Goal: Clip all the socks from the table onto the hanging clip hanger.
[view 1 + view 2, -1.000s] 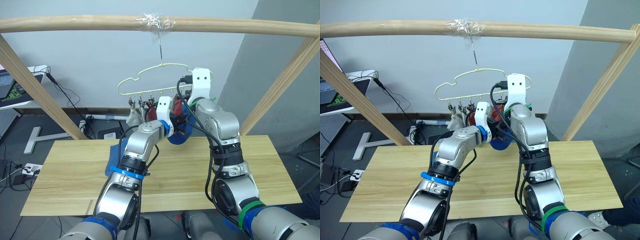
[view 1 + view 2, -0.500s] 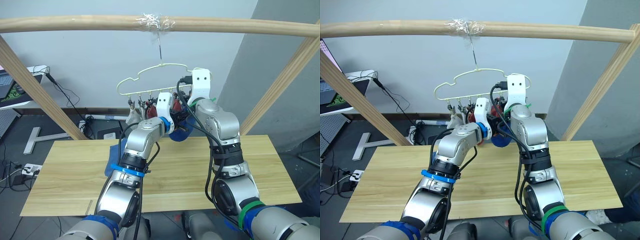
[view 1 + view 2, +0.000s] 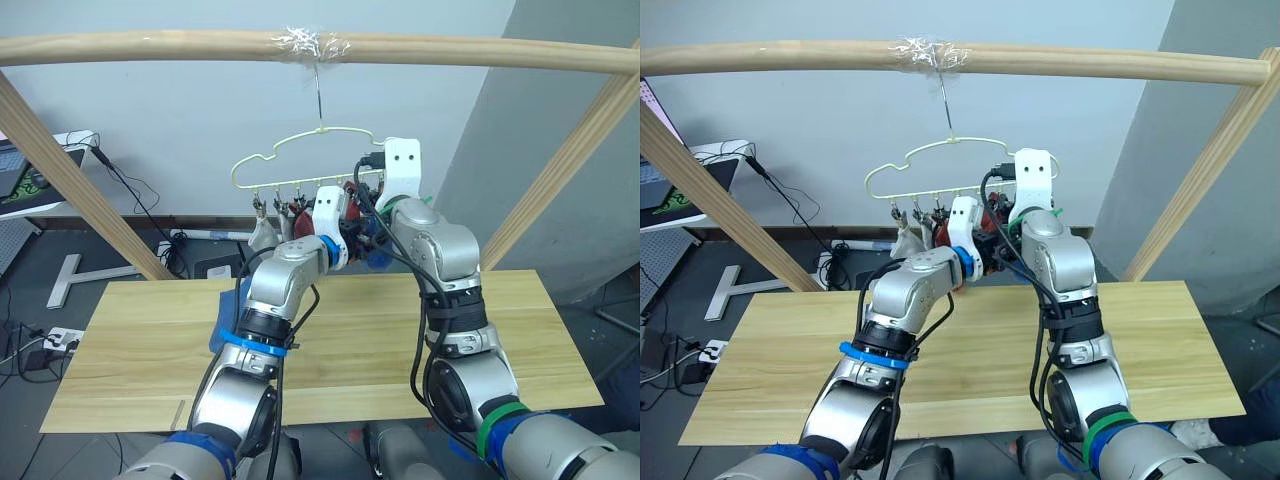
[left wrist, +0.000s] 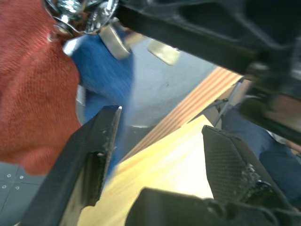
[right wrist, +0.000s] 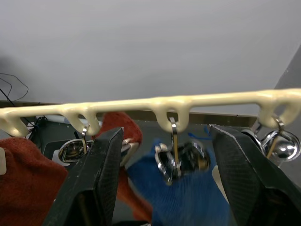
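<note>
Blue sock (image 5: 188, 197) hangs clipped — between right hand (image 5: 167, 155) fingers.

**Even light up top, blurred wrist views**

You get flat, bright indoor light in both head views, soft shadows only, no glare except on the clear tape (image 3: 312, 42) wrapped on the pole. Your left wrist view is smeared: blue sock (image 4: 110, 80) and clips (image 4: 77, 12) blurred. In your right wrist view the clip hanger (image 5: 155, 104) bar is sharp, the socks behind it soft.

The left tool (image 4: 157, 141) stands open beside a rust-red sock (image 4: 33, 84) and a blue sock (image 4: 110, 75), above the tabletop (image 4: 174, 155).
</note>
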Controlling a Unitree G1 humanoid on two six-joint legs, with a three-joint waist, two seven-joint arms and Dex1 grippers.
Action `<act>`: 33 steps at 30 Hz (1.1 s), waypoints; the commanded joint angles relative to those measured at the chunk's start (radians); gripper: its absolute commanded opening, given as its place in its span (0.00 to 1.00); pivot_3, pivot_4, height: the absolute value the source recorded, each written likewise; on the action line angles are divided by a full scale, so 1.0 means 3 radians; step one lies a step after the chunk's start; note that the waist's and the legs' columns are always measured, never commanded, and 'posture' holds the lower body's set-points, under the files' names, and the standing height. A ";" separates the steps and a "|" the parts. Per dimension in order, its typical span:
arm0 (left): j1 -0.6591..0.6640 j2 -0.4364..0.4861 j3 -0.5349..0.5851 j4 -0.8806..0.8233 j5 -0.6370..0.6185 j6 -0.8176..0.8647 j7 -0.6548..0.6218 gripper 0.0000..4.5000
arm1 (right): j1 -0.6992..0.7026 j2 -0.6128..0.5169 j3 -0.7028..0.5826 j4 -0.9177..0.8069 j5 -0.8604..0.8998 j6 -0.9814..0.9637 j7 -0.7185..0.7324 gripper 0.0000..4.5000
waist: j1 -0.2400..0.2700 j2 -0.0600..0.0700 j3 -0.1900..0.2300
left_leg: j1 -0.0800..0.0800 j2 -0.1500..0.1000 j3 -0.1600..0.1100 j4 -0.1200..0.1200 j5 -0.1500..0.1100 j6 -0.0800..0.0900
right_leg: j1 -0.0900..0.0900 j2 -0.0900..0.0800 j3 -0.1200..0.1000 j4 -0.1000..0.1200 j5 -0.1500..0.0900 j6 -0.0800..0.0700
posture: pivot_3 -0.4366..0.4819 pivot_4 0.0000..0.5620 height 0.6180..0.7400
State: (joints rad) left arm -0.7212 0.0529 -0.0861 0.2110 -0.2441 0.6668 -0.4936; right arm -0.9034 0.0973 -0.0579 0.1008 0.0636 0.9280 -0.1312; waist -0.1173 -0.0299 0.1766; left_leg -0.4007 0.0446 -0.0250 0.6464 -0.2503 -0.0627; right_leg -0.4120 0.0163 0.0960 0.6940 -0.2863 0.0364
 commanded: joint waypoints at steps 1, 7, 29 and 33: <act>0.0117 0.0096 -0.0049 -0.0402 -0.0077 0.0130 -0.0069 0.67 | 0.0042 -0.0021 0.0020 -0.0284 0.0061 0.0092 0.0081 0.67 | -0.0001 0.0000 0.0000 | 0.0000 0.0000 -0.0001 0.0000 0.0000 0.0000 | 0.0000 0.0000 -0.0001 0.0000 0.0000 0.0000 | 0.37 0.24 1.00; 0.0385 0.0359 -0.0014 -0.0902 -0.0194 0.0297 -0.0142 0.67 | 0.0237 -0.0169 0.0121 -0.0599 0.0088 0.0312 0.0295 0.67 | -0.0007 0.0000 0.0000 | 0.0000 0.0000 -0.0001 0.0001 0.0000 0.0000 | 0.0000 0.0000 0.0000 0.0002 0.0000 0.0000 | 0.37 0.24 1.00; 0.0813 0.1326 0.0577 -0.1972 -0.0972 0.0486 -0.0539 0.67 | 0.0649 -0.0181 0.0073 -0.1468 0.0050 0.0551 0.0163 0.67 | -0.0182 0.0000 0.0000 | 0.0000 0.0000 -0.0001 0.0001 0.0000 0.0000 | 0.0002 0.0001 0.0001 -0.0004 -0.0001 0.0002 | 0.25 0.24 1.00; 0.0720 0.1428 0.0672 -0.1937 -0.1085 0.0483 -0.0583 0.67 | 0.0667 -0.0029 -0.0030 -0.1477 0.0034 0.0421 -0.0013 0.67 | -0.0228 0.0000 0.0000 | -0.0001 0.0001 -0.0003 0.0000 0.0000 0.0000 | 0.0001 0.0002 -0.0001 -0.0006 -0.0001 0.0002 | 0.24 0.23 1.00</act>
State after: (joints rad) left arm -0.4866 0.4737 0.0904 -0.3457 -0.5391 0.8252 -0.6584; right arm -0.6946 0.0798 -0.0490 -0.2933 0.0807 1.0905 -0.1136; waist -0.1856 -0.0299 0.1767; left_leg -0.4010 0.0448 -0.0260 0.6462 -0.2504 -0.0627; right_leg -0.4116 0.0167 0.0956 0.6921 -0.2866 0.0369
